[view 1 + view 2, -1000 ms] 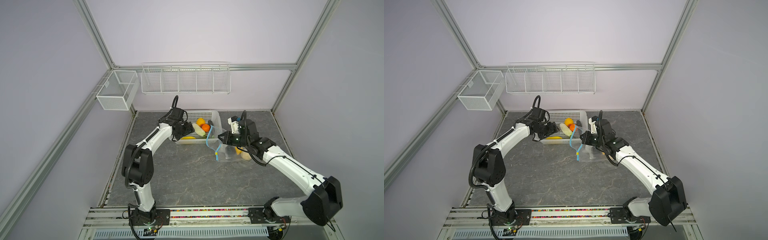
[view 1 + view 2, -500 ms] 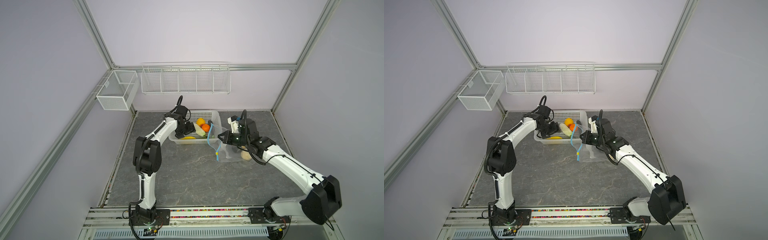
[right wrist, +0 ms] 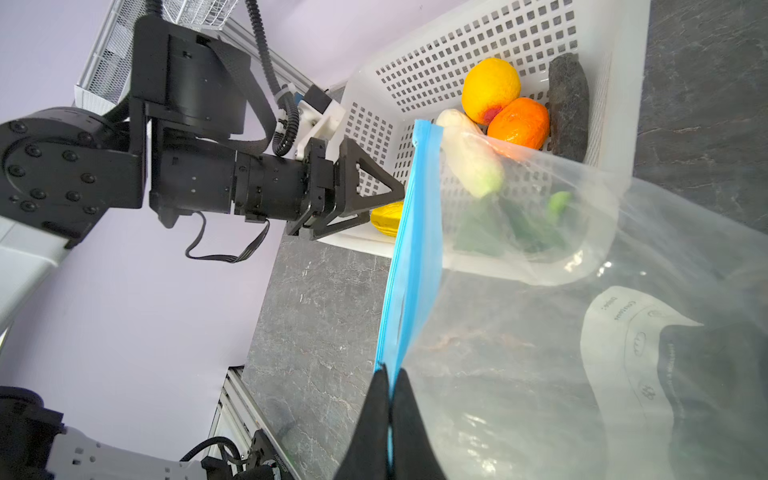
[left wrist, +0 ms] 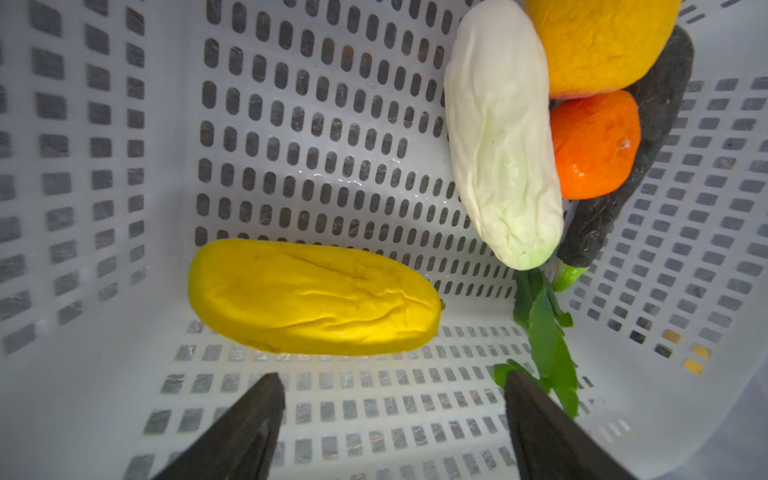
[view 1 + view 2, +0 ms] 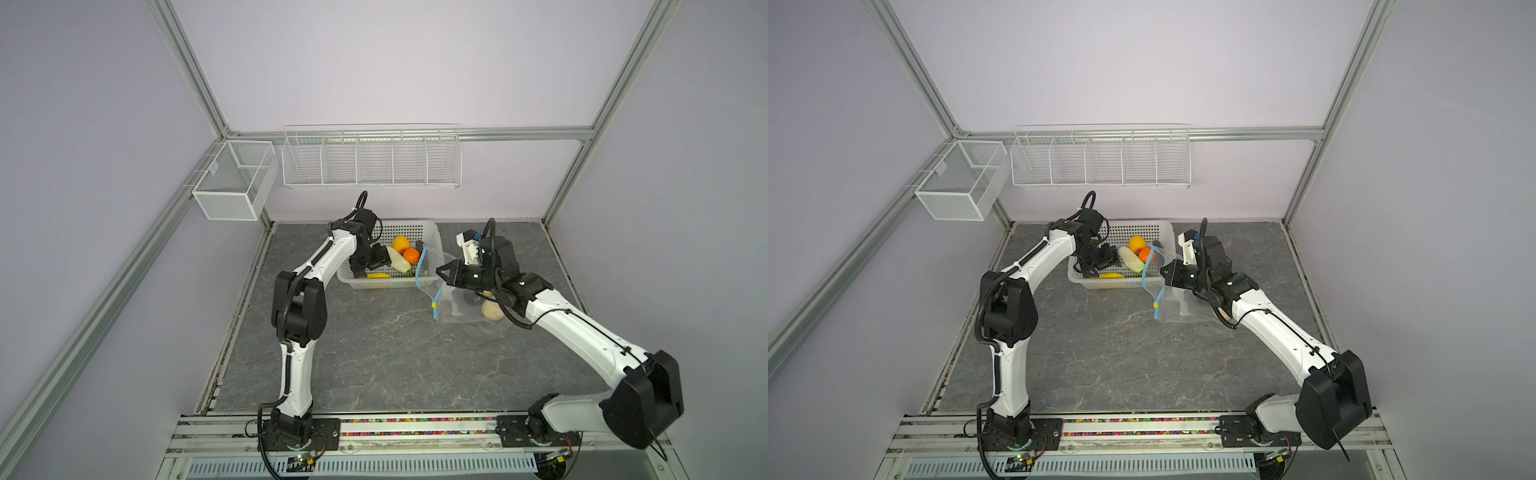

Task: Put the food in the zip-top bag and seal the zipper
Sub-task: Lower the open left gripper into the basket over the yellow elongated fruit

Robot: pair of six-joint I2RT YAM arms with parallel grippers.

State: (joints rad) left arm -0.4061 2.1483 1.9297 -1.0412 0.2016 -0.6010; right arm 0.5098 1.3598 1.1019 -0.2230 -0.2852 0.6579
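Here the right pincer [image 3: 390, 374] is pressed together on the light-blue zipper [image 3: 415, 232], holding up the mouth of the zip-top bag [image 3: 540, 332], which lies on the table [image 5: 374, 353] just beside the white basket [image 4: 291, 124]. The left pincer [image 4: 392, 380], spread and empty, hangs inside the basket near a yellow piece [image 4: 316, 297]; a white piece [image 4: 498, 145] and an orange piece [image 4: 594, 145] lie touching. A beige piece [image 5: 492, 311] sits inside the bag.

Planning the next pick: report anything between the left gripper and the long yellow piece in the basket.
Nothing visible. The open left gripper hangs short of the long yellow piece in the basket; the leafy green piece lies to one side.
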